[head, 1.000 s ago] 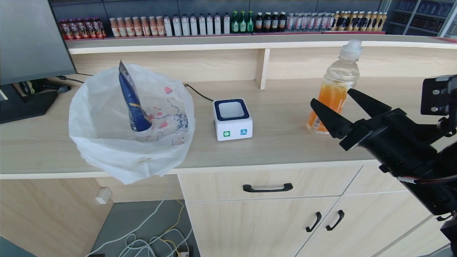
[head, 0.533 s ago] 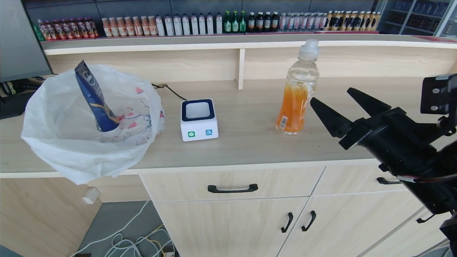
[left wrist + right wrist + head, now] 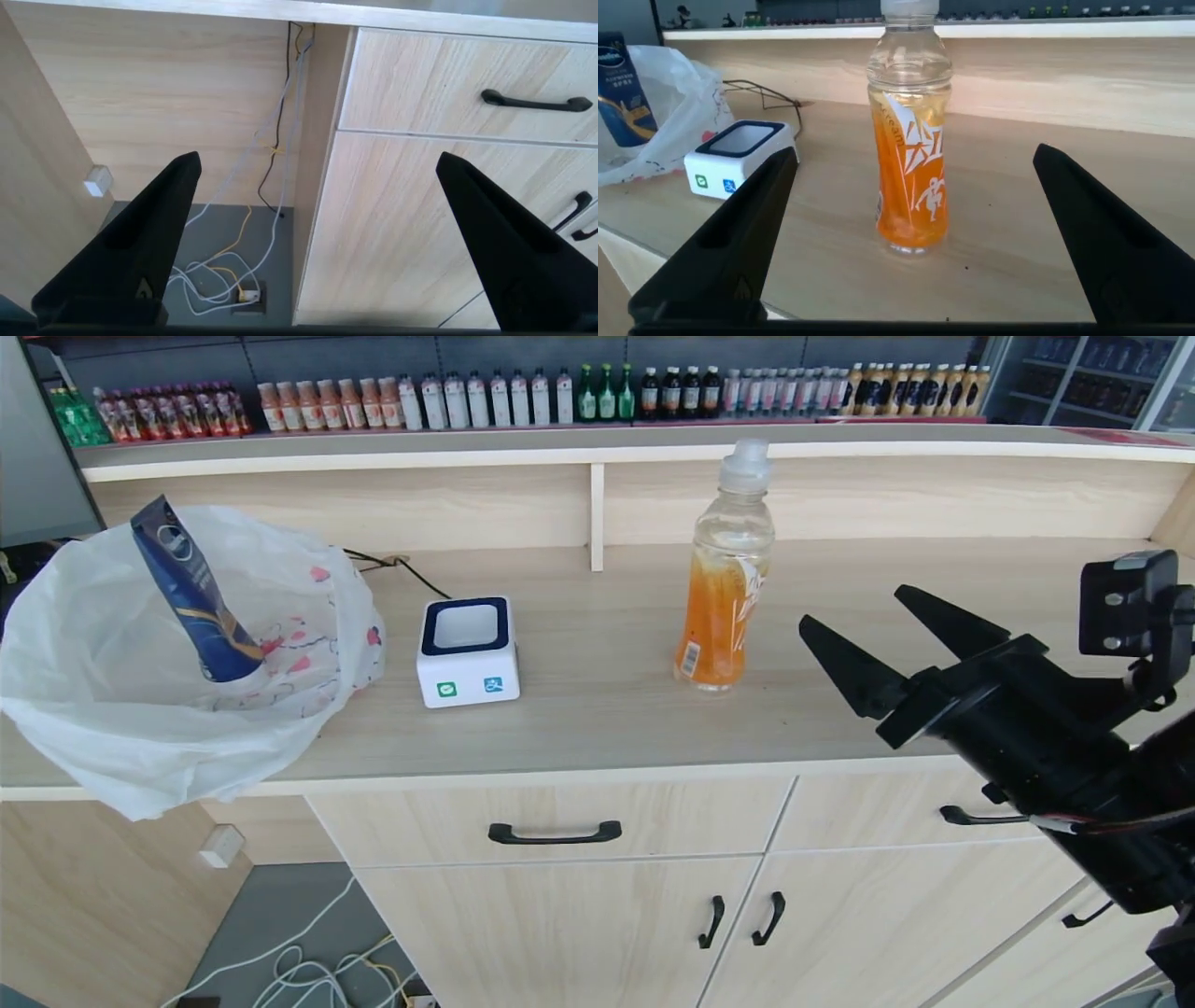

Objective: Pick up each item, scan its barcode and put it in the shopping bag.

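Orange drink bottle (image 3: 717,607): upright, likely smooth, fairly stiff, tippy; grasp labelled middle | right gripper (image 3: 851,607): jaws wide, near it | left gripper (image 3: 318,163): jaws wide

On the counter (image 3: 597,728), the shopping bag (image 3: 112,747) sits at the left with a pouch (image 3: 191,597) standing in it. The barcode scanner (image 3: 467,653) is just right of it, the juice bottle (image 3: 724,579) farther right, and the right gripper (image 3: 851,607) beyond, apart.
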